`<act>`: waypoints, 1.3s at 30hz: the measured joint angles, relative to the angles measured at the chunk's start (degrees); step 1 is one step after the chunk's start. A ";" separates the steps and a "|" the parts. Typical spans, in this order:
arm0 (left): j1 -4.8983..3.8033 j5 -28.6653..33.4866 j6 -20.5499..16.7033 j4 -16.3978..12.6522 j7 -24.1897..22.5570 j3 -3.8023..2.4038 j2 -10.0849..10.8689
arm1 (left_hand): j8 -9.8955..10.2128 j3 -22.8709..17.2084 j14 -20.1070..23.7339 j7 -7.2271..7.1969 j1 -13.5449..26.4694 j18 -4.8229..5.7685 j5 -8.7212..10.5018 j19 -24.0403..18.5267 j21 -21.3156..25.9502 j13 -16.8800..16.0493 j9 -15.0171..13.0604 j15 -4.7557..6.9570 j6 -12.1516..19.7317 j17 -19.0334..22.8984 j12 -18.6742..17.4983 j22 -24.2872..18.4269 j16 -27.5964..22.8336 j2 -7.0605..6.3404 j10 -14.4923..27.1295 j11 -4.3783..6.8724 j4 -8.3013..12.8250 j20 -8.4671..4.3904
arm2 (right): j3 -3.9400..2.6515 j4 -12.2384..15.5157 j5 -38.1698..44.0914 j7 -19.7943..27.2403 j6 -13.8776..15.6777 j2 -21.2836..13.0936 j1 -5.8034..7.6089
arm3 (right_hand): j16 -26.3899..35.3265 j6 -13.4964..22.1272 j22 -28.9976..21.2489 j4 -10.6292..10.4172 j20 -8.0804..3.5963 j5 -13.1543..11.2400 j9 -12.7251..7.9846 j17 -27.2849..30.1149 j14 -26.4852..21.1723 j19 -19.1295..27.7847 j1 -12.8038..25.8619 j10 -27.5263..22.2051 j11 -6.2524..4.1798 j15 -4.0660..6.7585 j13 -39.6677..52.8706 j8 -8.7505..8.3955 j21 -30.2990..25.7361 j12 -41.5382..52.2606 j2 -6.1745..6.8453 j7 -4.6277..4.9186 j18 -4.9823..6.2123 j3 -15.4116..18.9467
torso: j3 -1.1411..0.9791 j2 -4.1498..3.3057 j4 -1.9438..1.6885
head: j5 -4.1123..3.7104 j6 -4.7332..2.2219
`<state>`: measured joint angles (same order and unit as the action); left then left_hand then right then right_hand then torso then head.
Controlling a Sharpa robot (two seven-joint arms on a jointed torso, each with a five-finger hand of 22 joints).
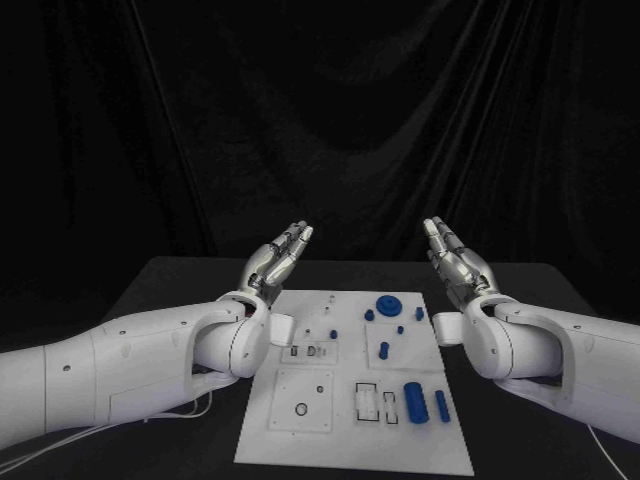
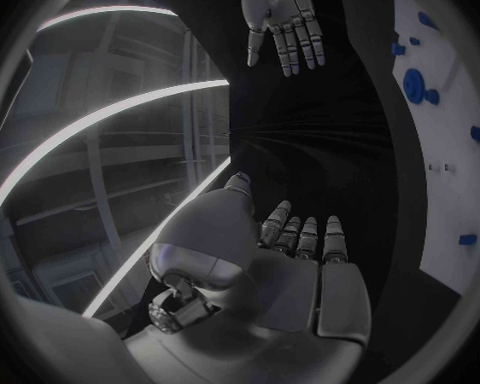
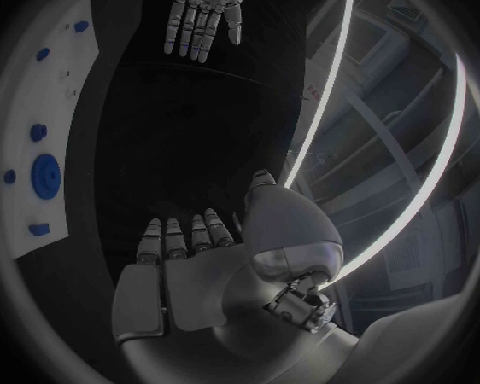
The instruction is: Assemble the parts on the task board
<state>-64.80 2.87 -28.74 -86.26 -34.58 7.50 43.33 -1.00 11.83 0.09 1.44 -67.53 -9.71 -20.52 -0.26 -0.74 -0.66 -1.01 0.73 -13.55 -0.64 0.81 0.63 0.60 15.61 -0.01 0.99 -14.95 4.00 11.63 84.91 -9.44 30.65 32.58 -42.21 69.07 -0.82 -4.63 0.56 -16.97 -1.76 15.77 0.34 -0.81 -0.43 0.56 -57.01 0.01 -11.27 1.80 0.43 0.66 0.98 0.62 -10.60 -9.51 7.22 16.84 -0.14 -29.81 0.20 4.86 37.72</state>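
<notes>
While both hands are hovering empty beyond the far edge of the task board (image 1: 352, 440), left hand (image 1: 276, 259) and right hand (image 1: 456, 257) extending straight fingers, blue parts (image 1: 414, 397) are lying loose on it, risking scatter under a careless descent

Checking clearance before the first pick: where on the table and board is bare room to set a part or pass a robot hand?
Bare black table lies beyond the task board, between the raised left robot hand and right robot hand. The board's near strip is bare too. Crowded: the board's right side, with the blue parts and the blue disc.
</notes>
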 measured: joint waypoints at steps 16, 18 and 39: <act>-3.33 4.26 21.28 2.87 -3.60 4.63 -1.10 | 0.00 1.02 -0.01 0.09 -2.36 -0.02 -0.67 0.01 0.00 0.00 -0.04 -0.02 -0.69 0.00 0.00 0.00 0.00 0.48 0.00 0.01 -1.02 1.70 | 0.21 -0.28 -3.32 0.26 -4.08 0.05 0.25 | 0.00 -2.69 0.00 0.53 0.83 -0.02 0.11 0.00 0.00 -0.40 -1.38 2.35 4.05 0.00 0.10 0.01 0.00 0.05 0.63 4.34 0.00 0.55 | -0.01 0.04 0.01 | 0.02 0.15; -2.94 3.86 23.60 4.67 -3.74 4.63 -1.00 | 0.00 1.02 -0.01 0.09 -2.68 -0.03 -0.67 -0.18 0.00 0.00 -0.04 -0.02 -0.69 0.00 0.00 0.00 0.00 0.78 0.00 0.01 -1.01 2.83 | 0.21 -0.46 -3.07 0.49 -5.09 -0.45 0.25 | -0.01 -5.75 0.00 0.53 7.16 1.54 0.86 -0.03 0.97 -1.56 -4.13 4.78 8.72 -2.36 0.32 0.85 0.00 1.49 -0.08 8.65 -0.04 0.55 | -0.02 0.05 0.02 | 1.05 2.17; -8.11 -28.57 22.61 7.06 -4.07 4.73 1.98 | -0.66 -2.12 -33.27 0.94 -21.58 0.00 -6.47 36.40 -19.26 -8.51 -0.20 -12.78 -3.22 -10.09 30.81 8.18 34.34 -6.06 -28.80 -15.29 -0.83 12.16 | 0.18 7.25 29.25 -0.62 -8.36 -11.82 2.24 | -16.99 -14.77 5.44 0.53 18.64 3.76 1.65 -5.03 37.82 -33.54 -17.00 20.90 21.55 -15.71 3.03 5.90 12.81 25.48 2.95 13.32 -0.08 0.55 | -0.07 -0.06 0.19 | 1.73 12.25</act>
<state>-72.91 -25.70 -6.13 -79.20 -38.65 12.23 45.32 -1.66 9.71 -33.18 2.37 -89.12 -9.72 -27.00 36.14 -20.00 -9.17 -1.21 -12.05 -16.77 -10.72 31.62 8.80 34.94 9.56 -28.81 -14.29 -15.78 16.16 11.81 92.17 19.80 30.04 24.22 -54.04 71.31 -17.81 -19.40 6.00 -16.44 16.88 19.54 1.99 -5.85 37.39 -32.97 -74.01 20.91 10.28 -13.91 3.46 6.56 13.79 26.10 -7.64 3.82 7.14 17.39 -0.21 -29.87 0.39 6.59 49.97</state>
